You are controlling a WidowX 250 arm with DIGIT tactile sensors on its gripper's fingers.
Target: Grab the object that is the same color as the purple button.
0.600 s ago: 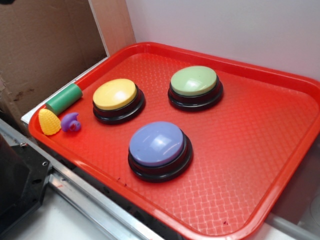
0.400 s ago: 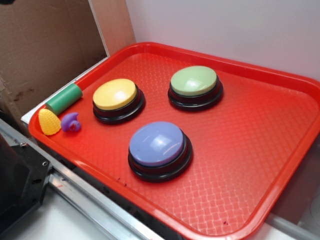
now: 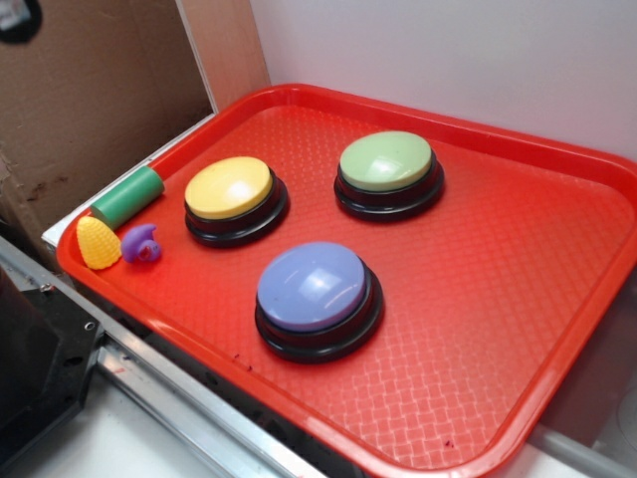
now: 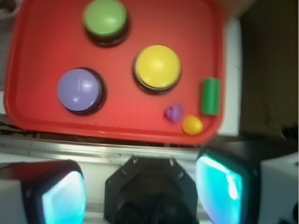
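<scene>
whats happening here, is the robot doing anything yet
Nothing is held yet. The gripper hangs open high above the red tray, off its near edge. The small purple toy it should grab lies untouched in the tray's corner, between the yellow corn piece and the yellow button.

Red tray [image 3: 518, 289] carries all items. On it: purple button [image 3: 317, 297] near front edge; yellow-topped button [image 3: 234, 197] and green-topped button [image 3: 388, 171] behind it. Left corner: green cylinder [image 3: 127, 196], yellow corn piece [image 3: 98, 243], small purple toy [image 3: 141, 244] just beside the corn.
</scene>
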